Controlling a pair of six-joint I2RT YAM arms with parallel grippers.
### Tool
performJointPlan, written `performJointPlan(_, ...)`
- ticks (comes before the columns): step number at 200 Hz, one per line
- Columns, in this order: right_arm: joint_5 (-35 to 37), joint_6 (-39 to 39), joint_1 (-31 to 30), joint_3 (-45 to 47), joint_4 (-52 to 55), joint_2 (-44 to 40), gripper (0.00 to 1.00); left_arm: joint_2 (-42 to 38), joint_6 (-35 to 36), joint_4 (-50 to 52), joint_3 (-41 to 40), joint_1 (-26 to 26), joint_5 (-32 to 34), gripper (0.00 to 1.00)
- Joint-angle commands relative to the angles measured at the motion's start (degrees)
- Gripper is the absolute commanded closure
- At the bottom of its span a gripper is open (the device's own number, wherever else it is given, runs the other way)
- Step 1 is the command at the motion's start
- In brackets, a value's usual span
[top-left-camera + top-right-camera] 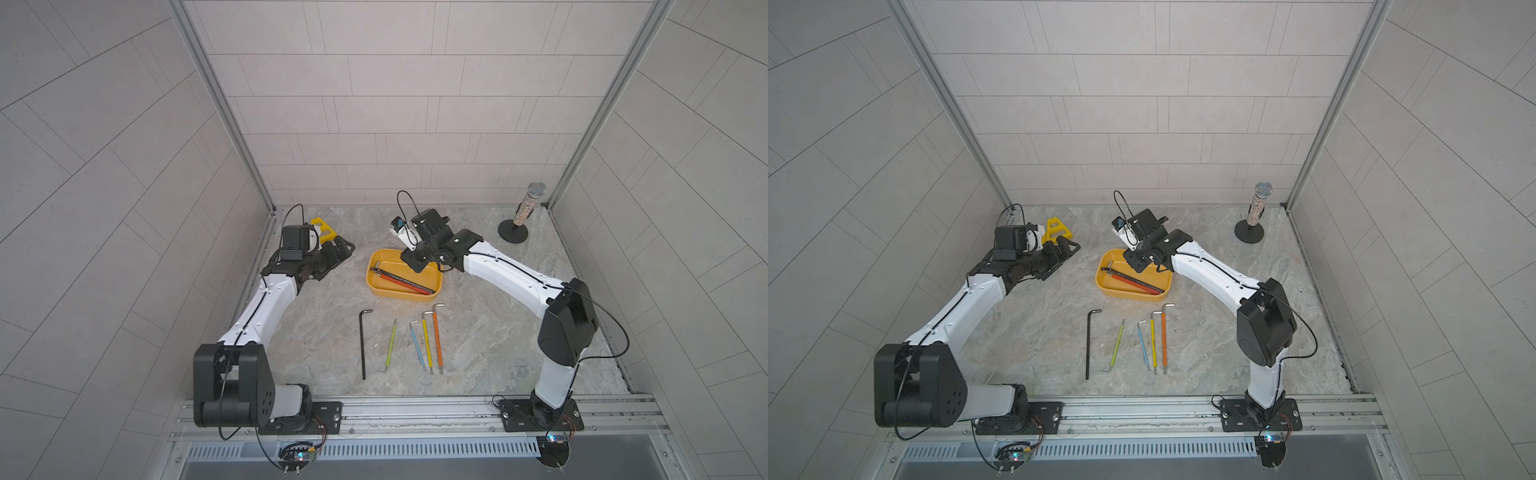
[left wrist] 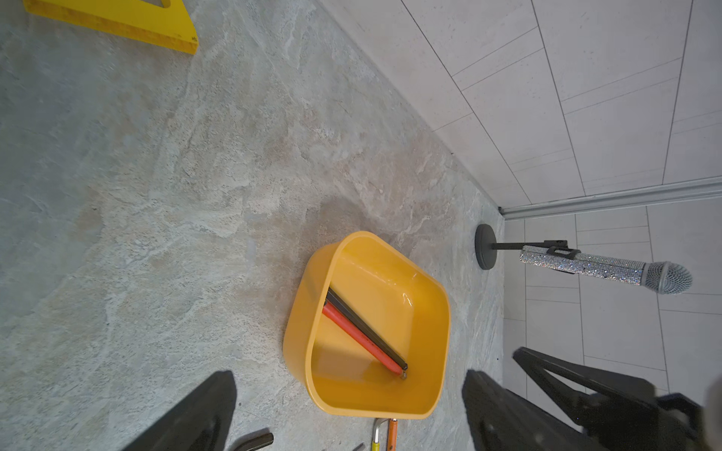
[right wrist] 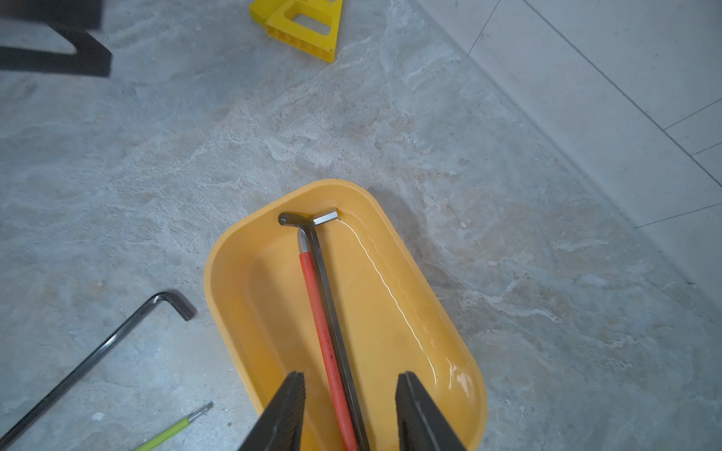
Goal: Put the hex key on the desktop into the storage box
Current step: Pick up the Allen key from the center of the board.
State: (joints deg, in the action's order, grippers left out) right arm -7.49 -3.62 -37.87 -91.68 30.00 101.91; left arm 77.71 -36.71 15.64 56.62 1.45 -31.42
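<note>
A red-sleeved steel hex key (image 3: pixel 317 312) lies beside a dark hex key (image 3: pixel 331 312) in the shallow yellow-orange plastic storage box (image 1: pixel 386 291), mid-frame in both top views. The right gripper (image 3: pixel 351 375) hangs over it, jaws partly apart and empty. The left gripper (image 2: pixel 349 377) gapes wide, holding nothing.

The box (image 1: pixel 399 293) holds a red key (image 3: pixel 320 320) and a grey key (image 3: pixel 330 308), side by side. A black key (image 1: pixel 363 345), green key (image 1: pixel 390 343), blue key (image 1: pixel 417 347), yellow key (image 1: pixel 427 343) and orange key (image 1: pixel 437 338) lie flat on the desktop (image 1: pixel 316 332).

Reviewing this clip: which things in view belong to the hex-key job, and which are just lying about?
Job: storage box; red key and dark key inside it; black key, green key, blue key, yellow key, orange key on the desktop; right pincer, open over the box.
Lying about: yellow triangular bracket; glittery microphone.
</note>
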Motion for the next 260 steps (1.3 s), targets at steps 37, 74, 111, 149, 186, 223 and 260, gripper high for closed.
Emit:
performJointPlan(37,0.89,8.14,0.07,15.69,-4.36,-14.71,0.59,-4.02,4.07,3.13,-1.68,2.06,4.42,0.02)
performJointPlan(74,3.76,14.38,0.07,25.97,-7.32,-23.81,0.53,-6.94,4.19,2.73,-4.47,2.71,5.35,0.02)
performJointPlan(111,5.28,21.72,0.07,31.47,-6.21,-27.37,0.44,-7.58,4.72,4.2,-5.47,4.59,7.44,0.02)
performJointPlan(149,7.84,25.78,0.04,35.05,-3.29,-30.28,0.43,-7.8,5.41,5.23,-5.78,6.77,8.8,0.02)
performJointPlan(186,10.61,28.59,0.07,37.78,-0.48,-31.38,0.44,-6.1,4.81,5.33,-4.98,7.38,8.72,0.02)
performJointPlan(223,11.44,31.92,0.06,38.16,1.82,-29.33,0.47,-4.44,5.14,6.58,-4.34,7.34,6.31,0.02)
performJointPlan(260,7.8,36.34,-0.94,37.94,1.41,-25.63,0.52,-3.47,5.95,8.35,-3.35,7.35,4.96,0.02)
